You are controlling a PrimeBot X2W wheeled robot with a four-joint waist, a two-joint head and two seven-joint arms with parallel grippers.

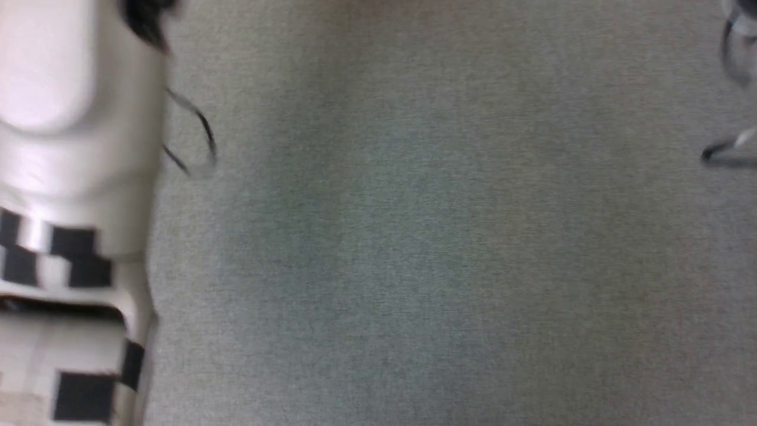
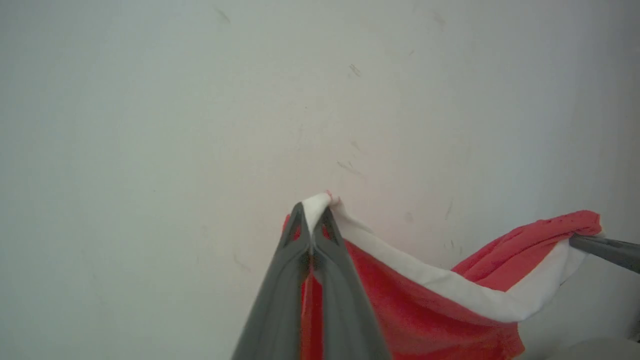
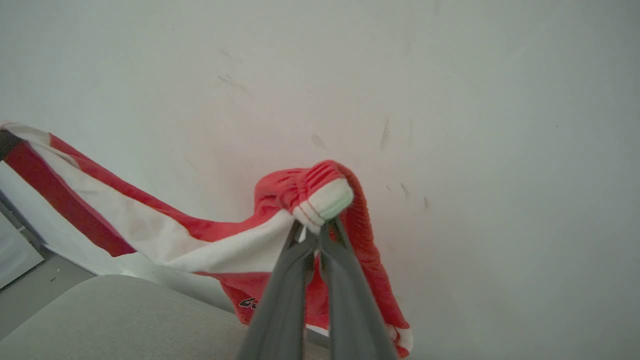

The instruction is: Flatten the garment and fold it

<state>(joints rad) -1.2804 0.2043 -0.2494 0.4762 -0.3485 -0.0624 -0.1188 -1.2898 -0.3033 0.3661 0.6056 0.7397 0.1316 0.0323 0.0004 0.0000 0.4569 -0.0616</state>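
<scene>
Head view is smeared only on the arm and cables. Pale forearm (image 1: pixel 71 118) clipped by left, top and bottom edges, its checker marking (image 1: pixel 59 254) soft. Cable loop (image 1: pixel 198 133) beside it is just a streak. Dark shape (image 1: pixel 733 47) top right and dark-and-pale shape (image 1: pixel 724 151) below it are cut by the right edge, can't ID either. Left wrist: left gripper (image 2: pixel 312 212) runs off the bottom, so does the garment (image 2: pixel 400 300); pinched corner pokes up above the fingertips. Right gripper (image 2: pixel 580 242) pokes in from the right edge, mostly out of frame. Right wrist: its fingers (image 3: pixel 350 300) clipped at bottom, garment's far end exits left, black lettering (image 3: pixel 247 302) half behind a finger, unreadable. Grey padded surface (image 3: pixel 115 320) cut by bottom edge.
</scene>
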